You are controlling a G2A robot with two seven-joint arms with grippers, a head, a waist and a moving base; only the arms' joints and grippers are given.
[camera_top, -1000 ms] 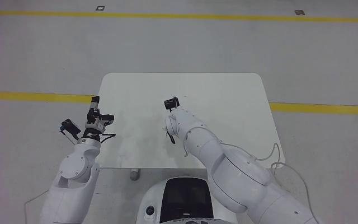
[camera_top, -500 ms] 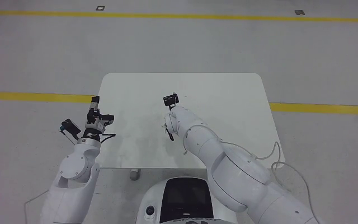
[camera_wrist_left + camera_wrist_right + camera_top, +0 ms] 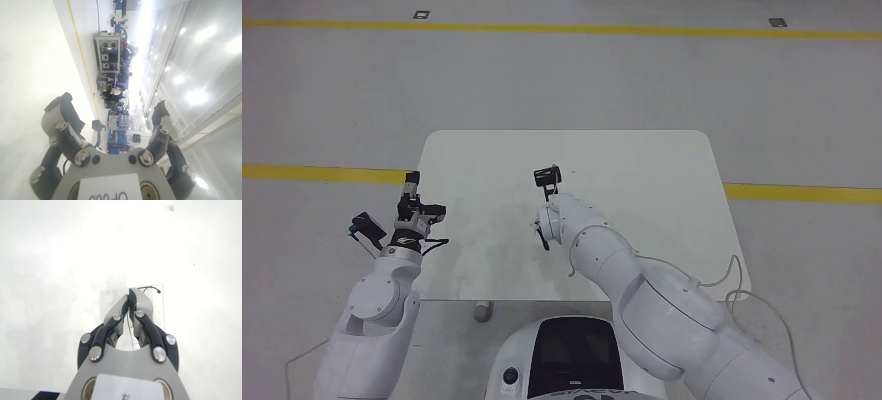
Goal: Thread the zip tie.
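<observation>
My right gripper (image 3: 129,298) is shut on a thin black zip tie (image 3: 130,330), its tips down at the white table (image 3: 642,180). The tie's strap runs back between the fingers, and its small head (image 3: 158,292) curls out just past the fingertips. A clear plastic sheet (image 3: 160,313) lies flat under the gripper. From above, the right gripper (image 3: 541,236) sits near the table's middle. My left gripper (image 3: 113,111) is open and holds nothing. It is raised at the table's left edge (image 3: 420,202) and points out into the room.
The white tabletop spreads bare to the right and far side of the right arm. The table's left edge (image 3: 422,220) passes under the left arm. A cable (image 3: 732,275) hangs off the right arm by the table's front right corner.
The right wrist has shifted very slightly toward the far side of the table, still shut on the tie. The left arm has not moved.
</observation>
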